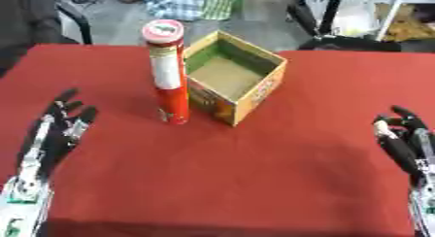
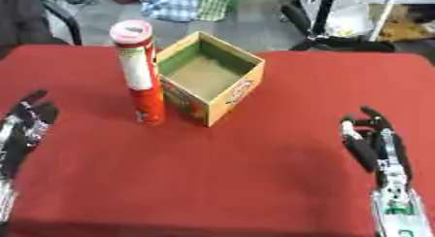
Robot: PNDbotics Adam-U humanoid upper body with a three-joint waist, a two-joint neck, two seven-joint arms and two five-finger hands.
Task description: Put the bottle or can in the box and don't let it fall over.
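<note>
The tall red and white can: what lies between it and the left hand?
Nothing: only bare red tablecloth lies between the tall red and white can and the open left hand, seen in the left eye view.

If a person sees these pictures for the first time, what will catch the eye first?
First, the tall red can, standing upright on the red table, just left of the open cardboard box. Next, the two black hands hovering open near the lower corners: the left hand and the right hand.

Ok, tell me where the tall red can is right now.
The tall red cylindrical can stands upright on the red table, left of centre, right beside the left wall of the open cardboard box, untouched by either hand.
</note>
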